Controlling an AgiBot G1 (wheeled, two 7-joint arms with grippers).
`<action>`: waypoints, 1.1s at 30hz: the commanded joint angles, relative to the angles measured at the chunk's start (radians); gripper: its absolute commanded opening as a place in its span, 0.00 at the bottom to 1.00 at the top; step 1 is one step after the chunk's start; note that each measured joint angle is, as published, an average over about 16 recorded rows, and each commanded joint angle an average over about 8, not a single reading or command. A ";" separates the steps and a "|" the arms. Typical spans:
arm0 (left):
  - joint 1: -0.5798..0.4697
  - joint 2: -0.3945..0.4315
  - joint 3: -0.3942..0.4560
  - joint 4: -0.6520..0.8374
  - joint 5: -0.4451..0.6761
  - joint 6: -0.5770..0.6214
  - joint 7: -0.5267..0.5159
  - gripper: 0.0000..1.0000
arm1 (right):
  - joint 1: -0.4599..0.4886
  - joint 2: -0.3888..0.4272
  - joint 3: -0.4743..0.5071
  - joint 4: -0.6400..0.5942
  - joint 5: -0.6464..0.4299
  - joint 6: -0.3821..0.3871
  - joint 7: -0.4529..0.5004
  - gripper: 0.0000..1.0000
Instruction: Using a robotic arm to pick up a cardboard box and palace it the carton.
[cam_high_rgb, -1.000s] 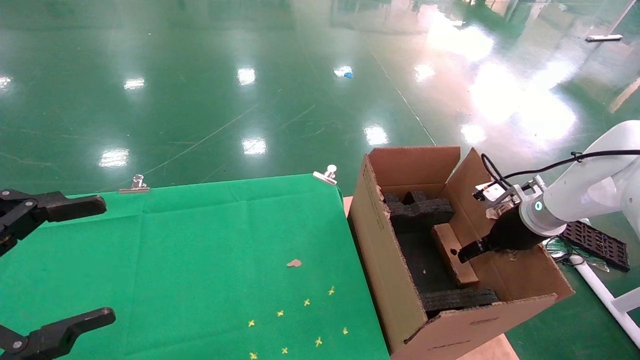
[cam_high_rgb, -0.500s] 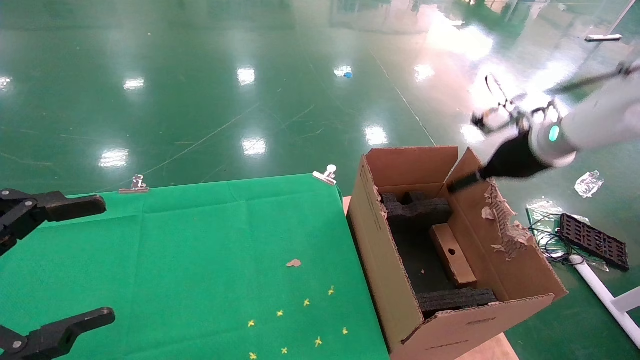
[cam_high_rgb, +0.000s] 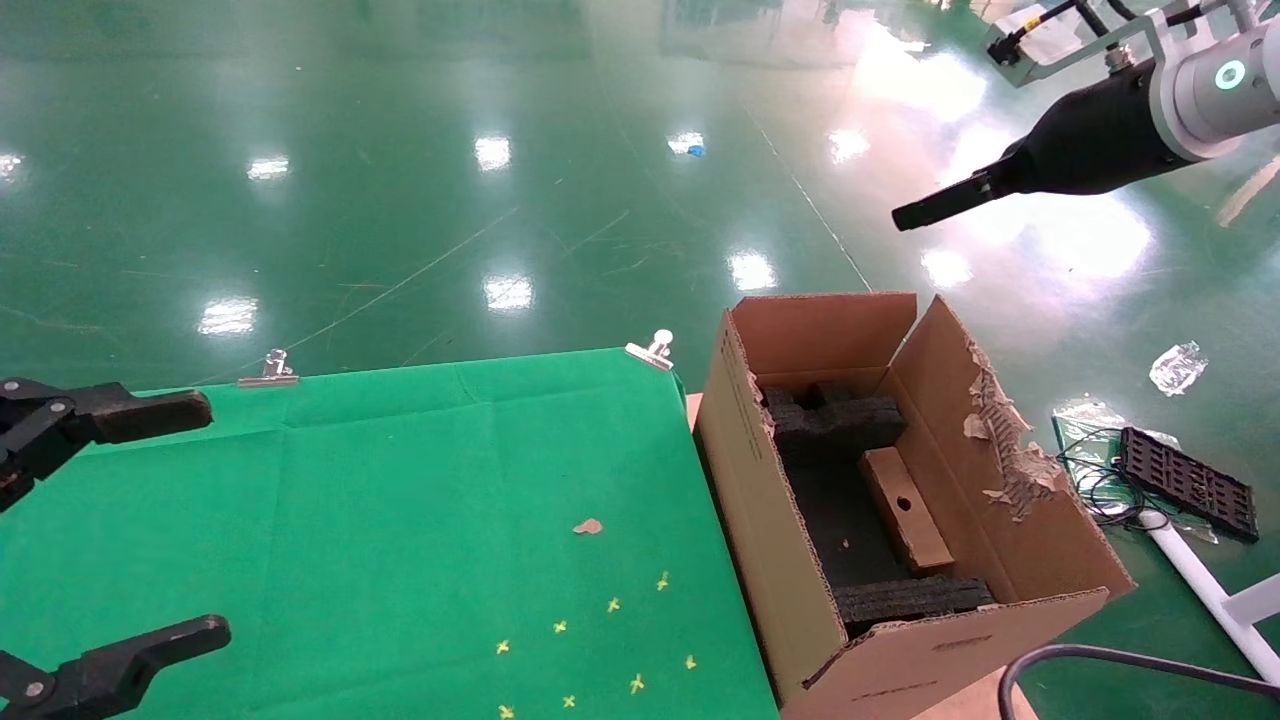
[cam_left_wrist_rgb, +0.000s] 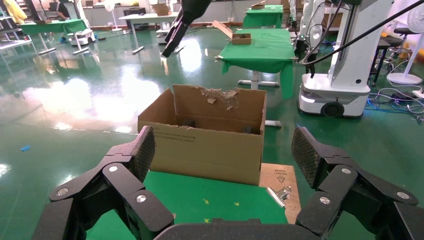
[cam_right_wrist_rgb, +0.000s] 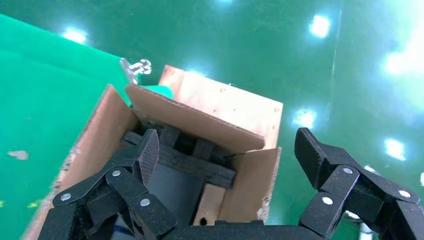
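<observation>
**Box sits in the carton, right arm high above**

Lower left of the head view, the left gripper (cam_high_rgb: 105, 520) hangs over the green desk (cam_high_rgb: 400, 520), fingers spread wide, empty. Right of the desk stands the carton (cam_high_rgb: 770, 540), and the cardboard box (cam_high_rgb: 905, 510) lies inside on black foam (cam_high_rgb: 835, 425), beside the torn flap (cam_high_rgb: 1000, 440). Upper right, the robotic arm (cam_high_rgb: 1215, 85) holds the right gripper (cam_right_wrist_rgb: 227, 150) well above the carton, fingers open, gripping nothing.

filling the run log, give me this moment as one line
cardboard box: in carton, between foam blocks | right gripper: open, empty, high above carton | left gripper: open, over green table
</observation>
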 joint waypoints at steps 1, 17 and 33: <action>0.000 0.000 0.000 0.000 0.000 0.000 0.000 1.00 | 0.011 0.007 0.000 0.014 0.001 -0.002 -0.001 1.00; 0.000 0.000 0.001 0.001 -0.001 0.000 0.001 1.00 | -0.190 0.054 0.241 0.227 0.078 -0.049 -0.080 1.00; -0.001 0.000 0.002 0.001 -0.001 0.000 0.001 1.00 | -0.507 0.120 0.617 0.518 0.207 -0.136 -0.197 1.00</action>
